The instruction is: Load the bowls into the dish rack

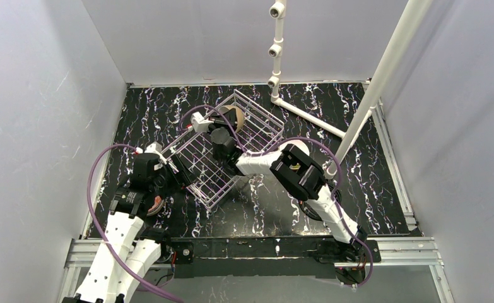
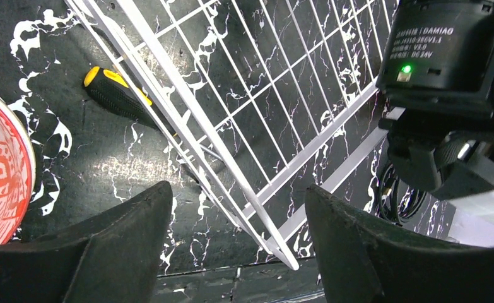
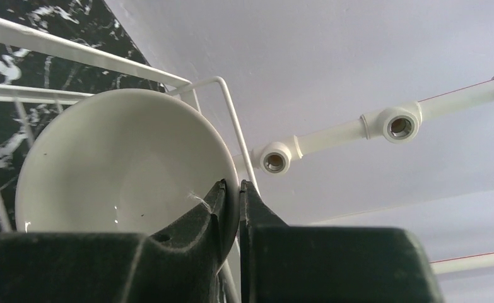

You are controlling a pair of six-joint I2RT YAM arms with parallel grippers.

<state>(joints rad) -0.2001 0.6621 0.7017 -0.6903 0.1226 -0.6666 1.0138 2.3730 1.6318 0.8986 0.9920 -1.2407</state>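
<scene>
The right gripper [image 3: 233, 187] pinches the white bowl [image 3: 118, 170] by its rim in the far corner of the rack [image 1: 264, 124]. The left gripper [image 2: 238, 192] hangs open over the rack's left edge.

A lab test cell: plain grey walls [image 1: 42, 95], white pipe frame [image 1: 383, 76]

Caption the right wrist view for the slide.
Right pincer clamps the pale bowl by its rim at a dish rack corner, white pipe frame behind.

Overhead camera looks down from behind; close wrist cameras share the dish rack [image 1: 209, 180] with it.
</scene>
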